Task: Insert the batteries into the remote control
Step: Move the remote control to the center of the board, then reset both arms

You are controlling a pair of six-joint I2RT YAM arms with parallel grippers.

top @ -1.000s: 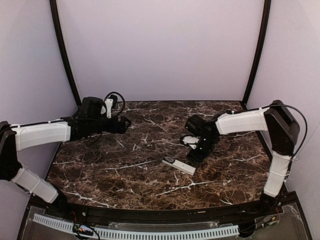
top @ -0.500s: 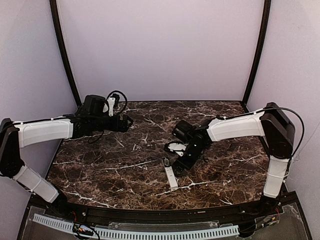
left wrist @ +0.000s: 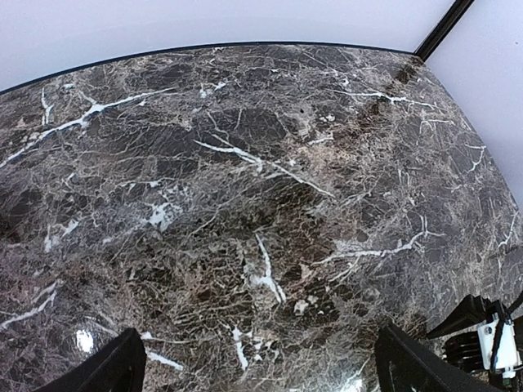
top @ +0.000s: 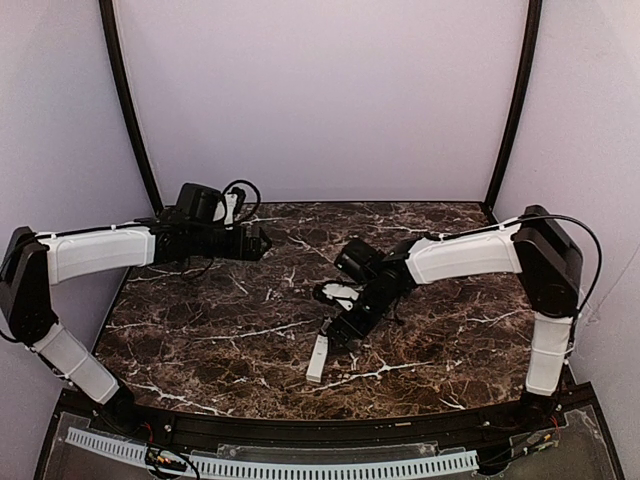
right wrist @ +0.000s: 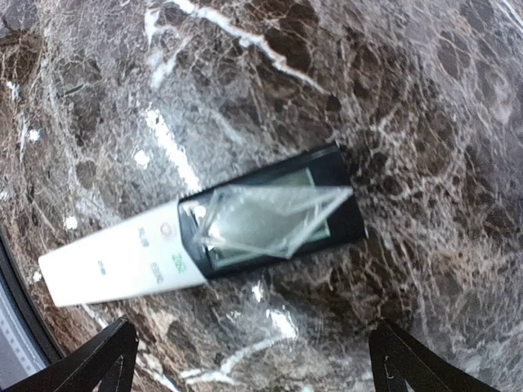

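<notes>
Where the remote control point(top: 317, 360) lies: flat on the table point(top: 200, 340), near the middle of its near edge, button face up.
Right gripper point(top: 340, 328): jaws spread wide, holding nothing, over the remote's dark end.
Left gripper point(top: 262, 242): jaws wide apart, empty, above the far left corner.

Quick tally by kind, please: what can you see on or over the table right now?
Remote control: 1
Grippers: 2, the left gripper and the right gripper, both open
Batteries: 0 in view
Total: 3
</notes>
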